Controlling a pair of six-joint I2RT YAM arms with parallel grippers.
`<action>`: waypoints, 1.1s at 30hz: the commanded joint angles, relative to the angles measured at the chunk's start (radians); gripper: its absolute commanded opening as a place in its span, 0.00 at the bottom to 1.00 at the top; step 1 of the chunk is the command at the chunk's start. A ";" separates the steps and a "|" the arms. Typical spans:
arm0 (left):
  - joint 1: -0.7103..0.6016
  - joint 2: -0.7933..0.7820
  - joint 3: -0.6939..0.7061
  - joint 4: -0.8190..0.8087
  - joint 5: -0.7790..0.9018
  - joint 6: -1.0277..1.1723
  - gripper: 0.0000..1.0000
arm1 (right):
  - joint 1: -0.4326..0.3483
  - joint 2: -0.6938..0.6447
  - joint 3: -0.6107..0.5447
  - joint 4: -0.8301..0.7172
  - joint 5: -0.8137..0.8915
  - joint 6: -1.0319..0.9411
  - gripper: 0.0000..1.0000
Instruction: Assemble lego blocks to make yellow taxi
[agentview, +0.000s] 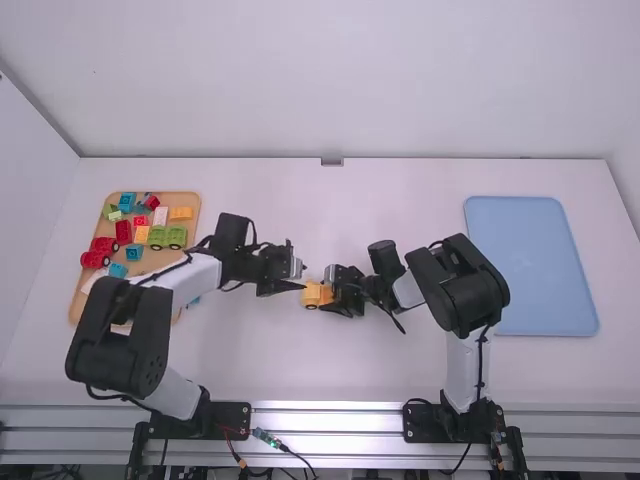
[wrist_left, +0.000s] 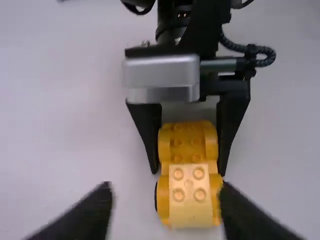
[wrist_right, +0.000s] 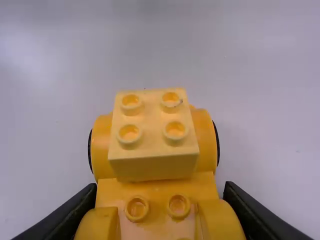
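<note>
Yellow car (agentview: 318, 294) is sitting approx. mid-table, btwn the two arms, well apart from the far & near edges of the white table (agentview: 260, 350). R gripper (agentview: 330, 291) is clamping the car's body from both sides, jaws closed on it. L gripper (agentview: 298, 272) is hovering just beside the car, jaws standing apart. Wooden tray (agentview: 80, 300) is lying near the L edge, w/ loose blocks, red cars (agentview: 95, 258) & green cars (agentview: 167, 237); L forearm is crossing its near part. Blue tray (agentview: 540, 270) is lying near the R edge. Bare tabletop is running from the car back to the far wall, also fwd to the metal rail (agentview: 330, 425).

High view is showing trays, both arm bases & the car fr. the side w/ dark wheels. L wrist view is showing the whole car fr. above, the R gripper's fingers (wrist_left: 230, 130) pressing either side & the L fingers (wrist_left: 80, 212) leaving gaps beside its end. R wrist view is showing, close up, a pale block (wrist_right: 153, 162) w/ four studs, sitting atop the car's end btwn two rounded fenders.
</note>
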 joint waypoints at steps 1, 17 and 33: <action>-0.010 0.021 -0.035 0.041 0.057 -0.040 0.15 | -0.002 0.016 -0.012 -0.019 0.055 -0.007 0.49; -0.016 0.108 -0.106 0.267 0.074 -0.192 0.02 | -0.002 0.016 -0.013 -0.017 0.055 -0.006 0.49; -0.016 0.253 -0.035 0.242 0.099 -0.185 0.02 | -0.002 0.016 -0.013 -0.016 0.055 -0.005 0.50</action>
